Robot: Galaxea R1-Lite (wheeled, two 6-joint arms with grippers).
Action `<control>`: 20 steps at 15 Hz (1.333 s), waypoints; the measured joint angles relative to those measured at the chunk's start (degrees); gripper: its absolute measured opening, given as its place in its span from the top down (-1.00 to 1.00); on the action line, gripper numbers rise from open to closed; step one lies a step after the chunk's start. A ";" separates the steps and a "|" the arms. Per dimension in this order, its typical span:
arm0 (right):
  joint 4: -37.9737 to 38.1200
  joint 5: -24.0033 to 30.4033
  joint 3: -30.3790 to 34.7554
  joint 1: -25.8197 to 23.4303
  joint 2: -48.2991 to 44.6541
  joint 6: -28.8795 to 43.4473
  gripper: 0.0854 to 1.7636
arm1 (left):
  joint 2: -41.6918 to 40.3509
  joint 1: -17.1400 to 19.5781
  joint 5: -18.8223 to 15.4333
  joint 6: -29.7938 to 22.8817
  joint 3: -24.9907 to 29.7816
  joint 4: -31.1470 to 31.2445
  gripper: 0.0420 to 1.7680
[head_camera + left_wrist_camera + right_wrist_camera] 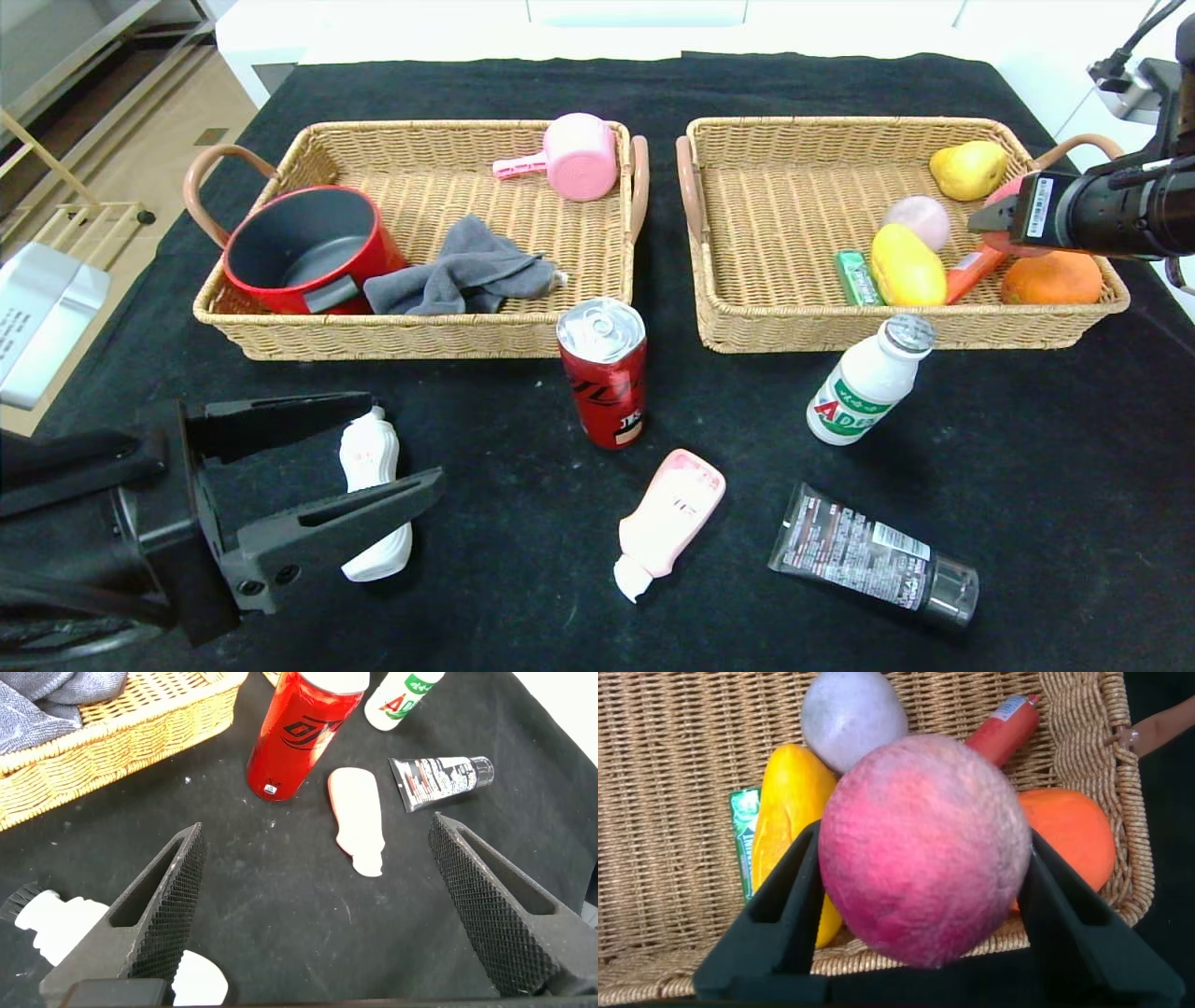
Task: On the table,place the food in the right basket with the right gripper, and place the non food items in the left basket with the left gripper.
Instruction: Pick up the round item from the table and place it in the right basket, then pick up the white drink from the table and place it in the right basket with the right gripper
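Peach (924,849), pink-red and fuzzy, sits between the dark fingers of the right tool (1004,217) above the right basket (794,224), the jaws touching its sides; whether they have begun to let go cannot be told. Below it lie a yellow mango (792,812), a pale round fruit (852,714), an orange (1069,835), a red sausage stick (1007,728) and a green packet (743,840), with a yellow pear (968,169) in the far corner. The sorting looks well short of finished: on the black surface (1027,485) the red can (603,371) and the small white bottle (868,381) stand upright just in front of the baskets, while the pink squeeze tube (672,518), the dark printed tube (873,553) and the white brush lie nearer the robot. The left tool (350,462) hangs spread wide with the white brush under one finger, gripping nothing. The left basket (308,149) already carries a red pot (303,247), a grey cloth (462,271) and a pink scoop (574,157). Large letters "AD" in red and green show on the white bottle's label; the can's dark logo and the dark tube's fine print cannot be read.
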 joint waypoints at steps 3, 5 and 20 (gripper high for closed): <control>0.05 -0.06 0.11 0.11 0.11 0.00 -0.62 | -0.09 0.30 0.02 0.04 0.00 0.00 -0.94; 0.20 -0.05 0.35 0.30 0.04 0.00 -0.69 | -0.10 0.57 0.02 0.15 -0.05 0.00 -0.94; 1.68 13.17 30.71 3.95 -25.44 -5.55 -0.90 | -0.30 0.96 -0.07 1.05 0.00 0.24 -0.94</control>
